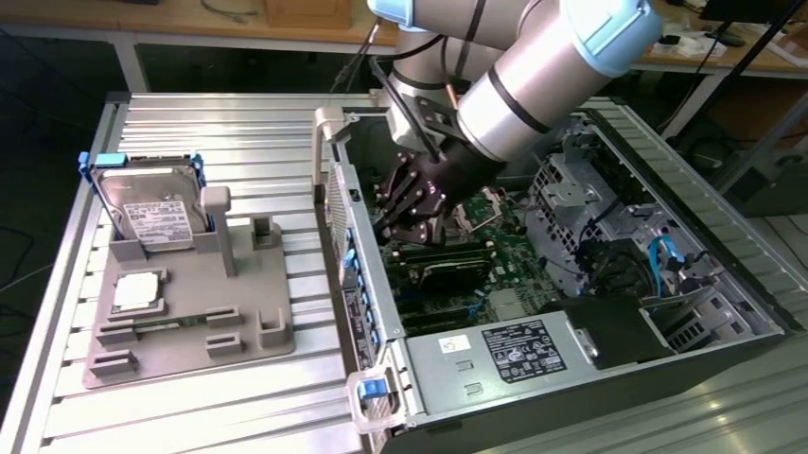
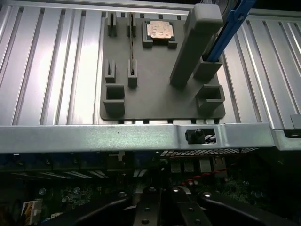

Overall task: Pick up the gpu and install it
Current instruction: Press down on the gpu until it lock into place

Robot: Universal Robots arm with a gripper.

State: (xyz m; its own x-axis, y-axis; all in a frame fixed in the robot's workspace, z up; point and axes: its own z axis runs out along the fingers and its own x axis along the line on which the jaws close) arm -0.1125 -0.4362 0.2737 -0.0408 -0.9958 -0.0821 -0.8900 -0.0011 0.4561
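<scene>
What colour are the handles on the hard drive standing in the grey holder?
Blue; the hard drive's handles show best in the exterior view, above its silver body with a white label.

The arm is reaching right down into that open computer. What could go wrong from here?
1. The shut gripper sits low inside the computer case, close to its side wall. A sideways move could knock that metal edge.
2. The motherboard beneath it is crowded with parts, and blue cables lie nearby. A push that is slightly off could scrape a component or strain the board.
</scene>
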